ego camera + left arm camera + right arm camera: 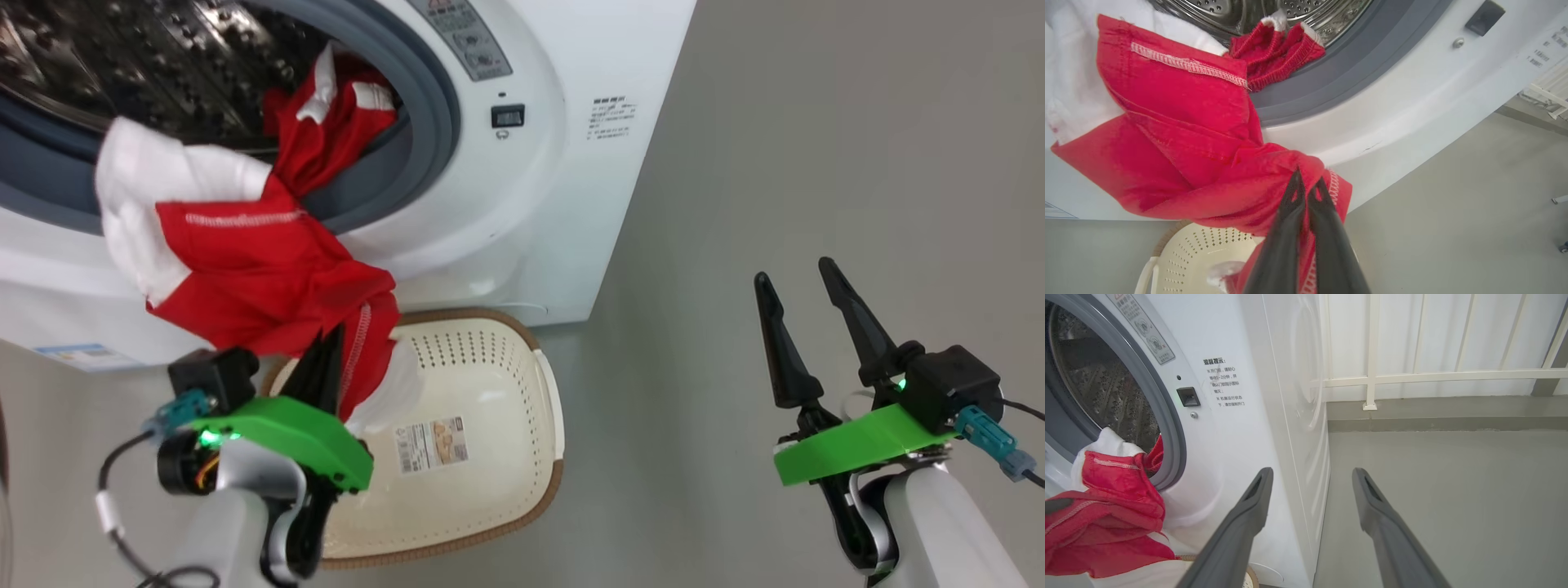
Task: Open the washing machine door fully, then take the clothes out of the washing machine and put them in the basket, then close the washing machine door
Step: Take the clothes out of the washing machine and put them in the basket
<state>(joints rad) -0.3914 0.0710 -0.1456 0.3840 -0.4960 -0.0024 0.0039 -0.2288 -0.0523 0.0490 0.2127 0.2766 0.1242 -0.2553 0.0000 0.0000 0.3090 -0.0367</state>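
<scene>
Just in front of the white washing machine (522, 204), the left claw (329, 347) is pressed together on a bunch of red clothes (245, 261) with white trim. The cloth stretches from the drum mouth, over the grey rubber ring (433, 122) and the front edge, down to the claw above the left rim of the cream basket (557, 408). The basket stands on the grey floor (816, 163), close to the machine's base. To the right the floor lies open. The right claw (796, 273) hangs there, spread and empty, well apart from the basket. The left wrist view shows the perforated steel drum (1216, 8). The right wrist view shows a white railing (1372, 375) beyond the machine's side.
</scene>
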